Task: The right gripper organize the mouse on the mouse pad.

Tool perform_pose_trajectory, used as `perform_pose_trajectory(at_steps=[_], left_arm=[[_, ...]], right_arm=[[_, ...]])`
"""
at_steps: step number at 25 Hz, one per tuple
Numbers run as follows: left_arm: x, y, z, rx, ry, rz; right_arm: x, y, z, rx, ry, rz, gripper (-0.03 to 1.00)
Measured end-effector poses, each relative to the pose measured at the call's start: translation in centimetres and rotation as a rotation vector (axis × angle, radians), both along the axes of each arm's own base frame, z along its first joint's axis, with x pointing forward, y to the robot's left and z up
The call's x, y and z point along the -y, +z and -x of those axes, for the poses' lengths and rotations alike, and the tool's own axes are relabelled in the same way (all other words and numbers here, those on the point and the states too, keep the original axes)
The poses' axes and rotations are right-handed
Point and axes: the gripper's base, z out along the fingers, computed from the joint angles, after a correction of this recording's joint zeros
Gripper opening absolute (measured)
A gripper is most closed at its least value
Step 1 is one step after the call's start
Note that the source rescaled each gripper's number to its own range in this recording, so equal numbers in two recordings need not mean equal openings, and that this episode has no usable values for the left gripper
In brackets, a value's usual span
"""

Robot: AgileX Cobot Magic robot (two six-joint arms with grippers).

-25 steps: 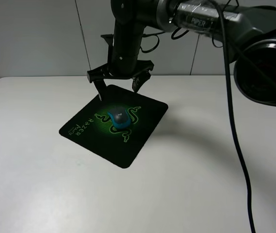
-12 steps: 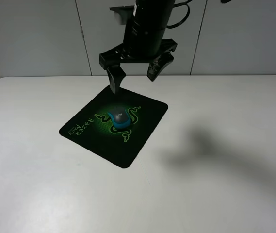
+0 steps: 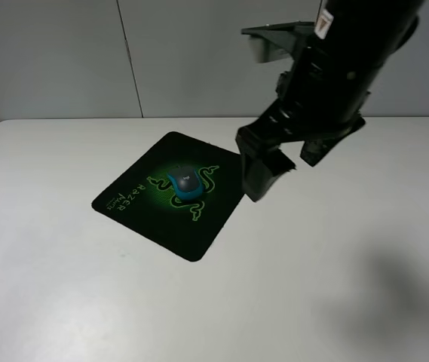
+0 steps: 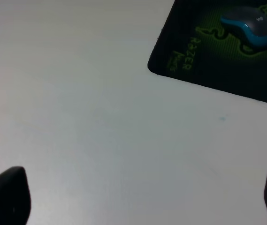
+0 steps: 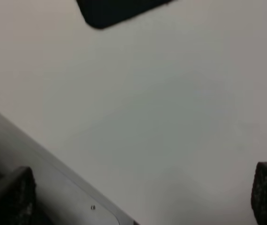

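The mouse [image 3: 185, 184], teal-blue with a dark grey top, lies on the green logo in the middle of the black mouse pad [image 3: 199, 235]. My right gripper [image 3: 288, 162] hangs open and empty, high above the table, off the pad's right edge and apart from the mouse. Its black fingers [image 3: 258, 175] are spread. The right wrist view shows only a pad corner [image 5: 114, 9] and the open gripper [image 5: 140, 199] over bare table. In the left wrist view the mouse [image 4: 251, 26] and the pad [image 4: 189, 70] lie far from my open left gripper [image 4: 140, 201].
The white table [image 3: 312, 286] holds the pad left of centre. A pale wall [image 3: 63, 60] stands behind the table. A grey strip [image 5: 53, 187] runs along the table's edge in the right wrist view.
My right gripper has risen from just above the pad's far edge and swung right, off the pad. The mouse and the pad have not moved.
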Motion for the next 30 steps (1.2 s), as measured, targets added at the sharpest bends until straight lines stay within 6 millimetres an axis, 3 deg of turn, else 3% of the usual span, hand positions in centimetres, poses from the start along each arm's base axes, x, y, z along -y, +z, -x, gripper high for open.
perform_pose_trajectory(at_steps=[10,21,26,30], left_arm=[[0.0,0.0,0.0,0.000,0.001,-0.001],[0.0,0.0,0.0,0.000,0.001,-0.001],[0.0,0.0,0.0,0.000,0.001,-0.001],[0.0,0.0,0.0,0.000,0.001,-0.001]], right_arm=[[7.2,1.3,8.2,0.088,-0.002,-0.059,1.00],[15.7,2.1,17.4,0.386,-0.030,-0.267,1.00],[18.3,1.4,20.0,0.520,-0.172,-0.327,1.00],[19.2,0.0,21.2,0.599,-0.365,-0.303,1.00]])
